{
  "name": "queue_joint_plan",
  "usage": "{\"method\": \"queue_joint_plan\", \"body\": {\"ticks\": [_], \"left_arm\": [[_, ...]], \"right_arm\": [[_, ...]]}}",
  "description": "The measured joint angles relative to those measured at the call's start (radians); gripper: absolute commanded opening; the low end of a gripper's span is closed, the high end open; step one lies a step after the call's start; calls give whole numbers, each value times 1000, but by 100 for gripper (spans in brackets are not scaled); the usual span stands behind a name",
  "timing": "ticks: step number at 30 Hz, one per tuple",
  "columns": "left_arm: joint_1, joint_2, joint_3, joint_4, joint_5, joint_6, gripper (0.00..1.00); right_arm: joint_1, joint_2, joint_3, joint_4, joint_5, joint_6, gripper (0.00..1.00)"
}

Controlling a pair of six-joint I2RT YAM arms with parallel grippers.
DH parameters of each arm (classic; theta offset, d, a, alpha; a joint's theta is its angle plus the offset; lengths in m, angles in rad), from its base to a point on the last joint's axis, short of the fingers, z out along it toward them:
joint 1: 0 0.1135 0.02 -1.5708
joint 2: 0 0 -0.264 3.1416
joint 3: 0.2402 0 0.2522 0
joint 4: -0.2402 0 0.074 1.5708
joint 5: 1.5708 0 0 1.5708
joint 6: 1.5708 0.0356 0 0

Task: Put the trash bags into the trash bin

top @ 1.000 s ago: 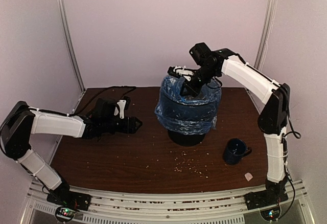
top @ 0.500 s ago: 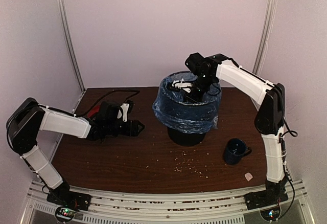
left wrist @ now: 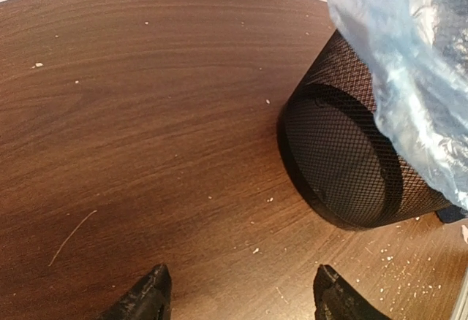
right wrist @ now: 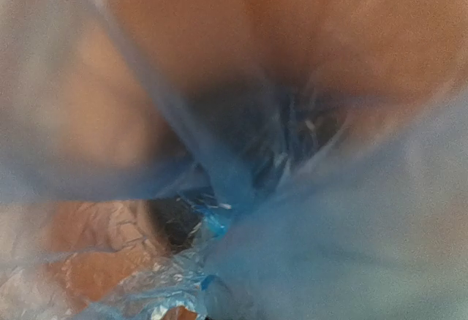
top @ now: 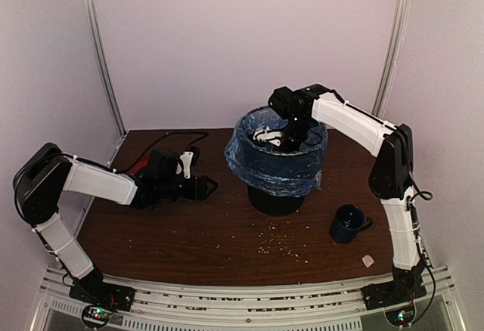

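The black mesh trash bin (top: 276, 199) stands at the table's middle back. The light-blue trash bag (top: 276, 168) is draped over its rim and hangs down its outside. My right gripper (top: 271, 136) reaches down into the bin's mouth, shut, with bag film bunched at its tip. In the right wrist view the blue film (right wrist: 329, 247) fills the frame and hides the fingers. My left gripper (top: 208, 187) hovers low over the table left of the bin, open and holding nothing. In the left wrist view the bin (left wrist: 336, 159) and bag (left wrist: 409, 64) lie ahead of this gripper (left wrist: 241, 291).
A dark blue mug (top: 348, 223) stands on the table right of the bin. Crumbs (top: 283, 244) are scattered in front of the bin. A small white scrap (top: 368, 261) lies near the right arm's base. Cables (top: 162, 138) lie at the back left.
My right gripper has moved down deeper into the bin's mouth. The left gripper has edged slightly toward the bin.
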Motion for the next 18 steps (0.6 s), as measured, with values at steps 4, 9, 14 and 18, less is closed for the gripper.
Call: {"method": "queue_joint_plan", "body": {"ticks": [4,9,14,18], "left_arm": [[0,14,-2,25,20,-12,68],[0,19,-18,57,37,-24,68],[0,16,-56,125,60,-43,70],[0,-42,-150,229,76,-74,73]], "right_arm": [[19,38,-1,-16,47,-27,0],[31,54,-1,-24,76,-48,0],[31,85,-1,-26,85,-65,0],[31,126,-1,-27,87,-76,0]]}}
